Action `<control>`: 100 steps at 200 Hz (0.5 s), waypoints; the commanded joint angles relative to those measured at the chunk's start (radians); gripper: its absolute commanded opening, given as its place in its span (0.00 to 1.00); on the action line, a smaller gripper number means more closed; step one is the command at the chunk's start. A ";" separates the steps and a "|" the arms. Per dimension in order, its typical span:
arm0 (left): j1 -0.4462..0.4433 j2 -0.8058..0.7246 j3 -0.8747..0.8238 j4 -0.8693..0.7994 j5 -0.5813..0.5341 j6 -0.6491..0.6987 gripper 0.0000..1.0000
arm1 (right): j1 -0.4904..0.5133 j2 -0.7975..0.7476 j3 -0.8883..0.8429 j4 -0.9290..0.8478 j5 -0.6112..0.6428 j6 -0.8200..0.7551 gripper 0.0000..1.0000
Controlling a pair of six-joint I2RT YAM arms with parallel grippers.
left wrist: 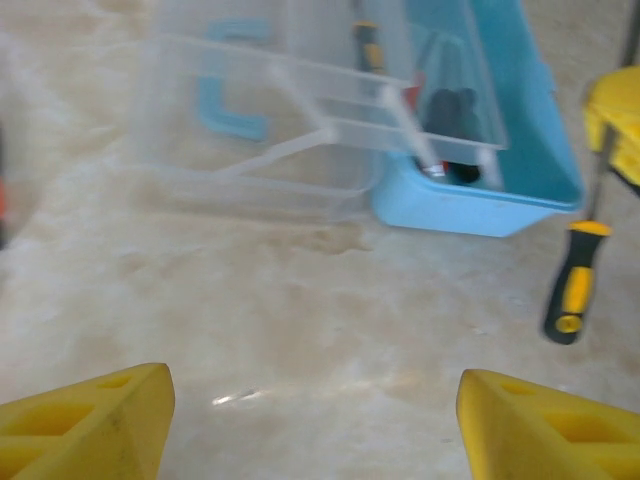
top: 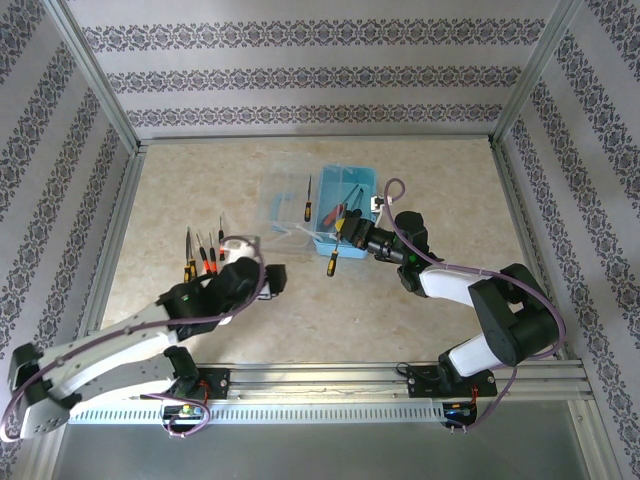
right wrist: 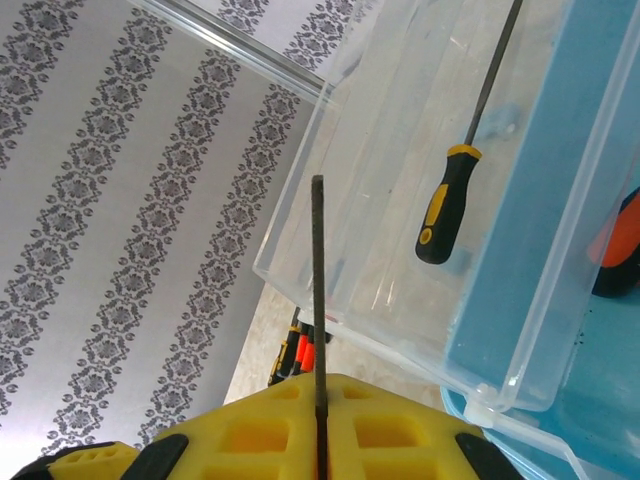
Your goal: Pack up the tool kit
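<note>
Near the middle of the table (top: 400,300), the right gripper (top: 347,236) is clamped on the thin metal shaft of the held screwdriver (top: 333,262). Its black-and-yellow handle hangs toward the near side, just in front of the blue box (top: 362,180). In the right wrist view the yellow fingers (right wrist: 260,430) are pressed together on that shaft, which runs straight up between them.

The blue box sits in the far half of the table, slightly right of centre. Its clear lid (top: 282,195) is folded open flat to its left. A loose screwdriver (top: 307,203), also black and yellow in the handle, lies on the lid with its shaft pointing to the far side. Inside the box are a few tools, one with an orange handle (right wrist: 622,250).

To the left, the left gripper (top: 243,245) hovers well above bare table, near the lid's near-left corner and apart from it. In its wrist view the two yellow fingers (left wrist: 90,420) stand wide apart with nothing between them. That view faces the lid and the box, with the held screwdriver's handle at the right edge.

Just left of the left gripper, a row of tools (top: 200,258) with orange and yellow handles lies side by side on the table, shafts pointing to the far side.
</note>
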 commanded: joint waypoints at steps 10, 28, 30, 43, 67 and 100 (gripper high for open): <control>0.039 -0.157 -0.059 -0.197 -0.104 -0.119 0.74 | -0.011 -0.029 0.053 -0.055 0.017 -0.031 0.11; 0.060 -0.200 -0.054 -0.268 -0.119 -0.122 0.75 | -0.019 -0.041 0.127 -0.168 0.019 -0.062 0.11; 0.061 -0.201 -0.053 -0.276 -0.123 -0.123 0.75 | -0.020 -0.043 0.137 -0.184 0.022 -0.068 0.12; 0.071 -0.201 -0.039 -0.307 -0.137 -0.122 0.76 | -0.031 -0.038 0.215 -0.301 0.039 -0.106 0.12; 0.078 -0.169 -0.021 -0.305 -0.126 -0.123 0.76 | -0.060 0.026 0.401 -0.511 0.059 -0.181 0.12; 0.078 -0.135 -0.024 -0.252 -0.074 -0.112 0.77 | -0.096 0.179 0.600 -0.630 0.046 -0.208 0.12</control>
